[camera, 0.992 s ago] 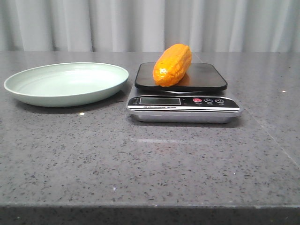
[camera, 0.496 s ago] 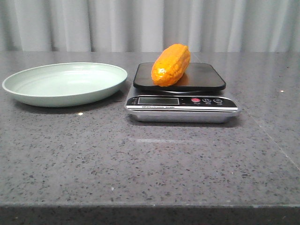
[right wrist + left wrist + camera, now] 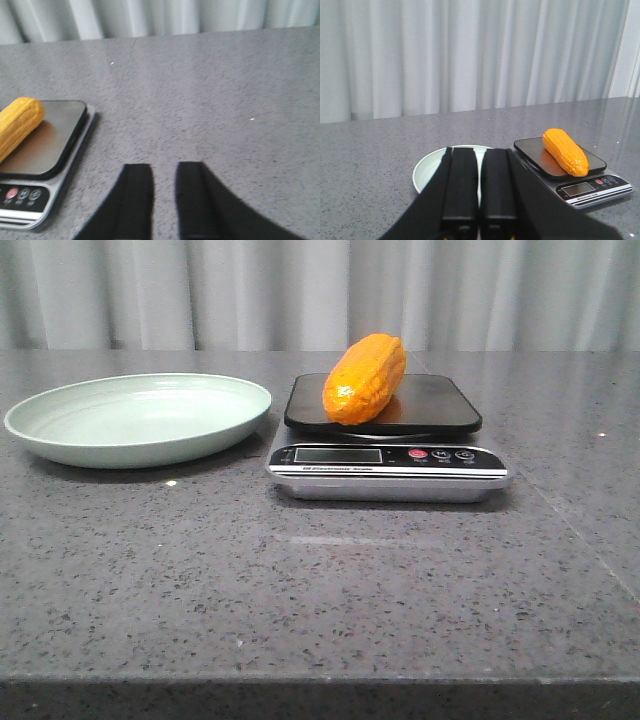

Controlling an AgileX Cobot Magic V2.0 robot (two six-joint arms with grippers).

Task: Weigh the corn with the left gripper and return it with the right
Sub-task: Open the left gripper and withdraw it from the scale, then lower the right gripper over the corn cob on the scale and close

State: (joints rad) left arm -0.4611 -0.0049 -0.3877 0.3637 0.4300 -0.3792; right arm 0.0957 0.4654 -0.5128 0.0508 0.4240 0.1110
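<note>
The orange-yellow corn (image 3: pixel 365 378) lies on the black platform of the kitchen scale (image 3: pixel 385 465), which stands right of the pale green plate (image 3: pixel 60 445). No gripper shows in the front view. In the left wrist view my left gripper (image 3: pixel 480 150) is shut and empty, back from the plate (image 3: pixel 426 170), with the corn (image 3: pixel 565 151) on the scale (image 3: pixel 596 188) off to one side. In the right wrist view my right gripper (image 3: pixel 164 166) stands slightly open and empty over bare table, beside the scale (image 3: pixel 50 165) and the corn (image 3: pixel 17 125).
The grey speckled table (image 3: pixel 320 590) runs to a front edge near the camera. A pale curtain (image 3: pixel 320 290) hangs behind the table. The scale's display and buttons face the front edge.
The whole front view sits a few pixels further left than a second ago. Corn, scale and plate keep their places relative to each other.
</note>
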